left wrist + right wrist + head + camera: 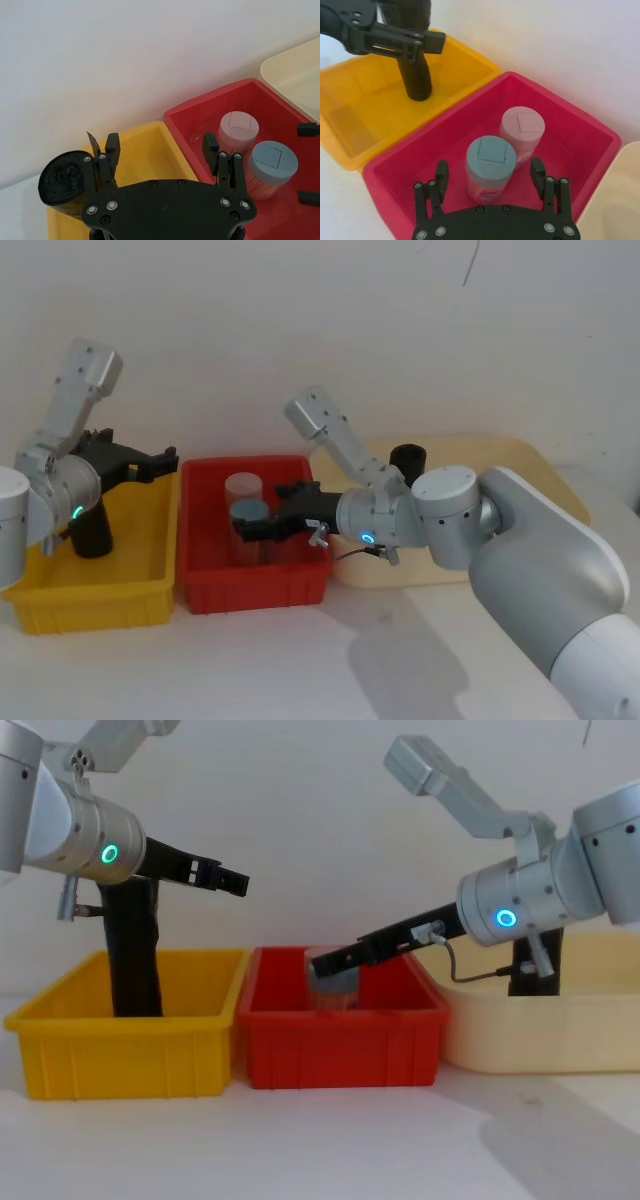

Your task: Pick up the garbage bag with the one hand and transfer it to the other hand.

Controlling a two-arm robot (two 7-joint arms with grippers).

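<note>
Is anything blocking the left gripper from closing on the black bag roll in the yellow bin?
Nothing visible does. The left gripper hangs open above the yellow bin, with the bag roll standing upright just beside it.

Plain white wall [420, 320] behind a pale work table [300, 660] — nothing else of the room in view.
The wall is bare and evenly lit, marked by one thin dark line [470, 262] near the top right of the head view. The table surface is white and matte; soft grey shadows fall on it at the near right — the light is diffuse, its source unseen.
</note>
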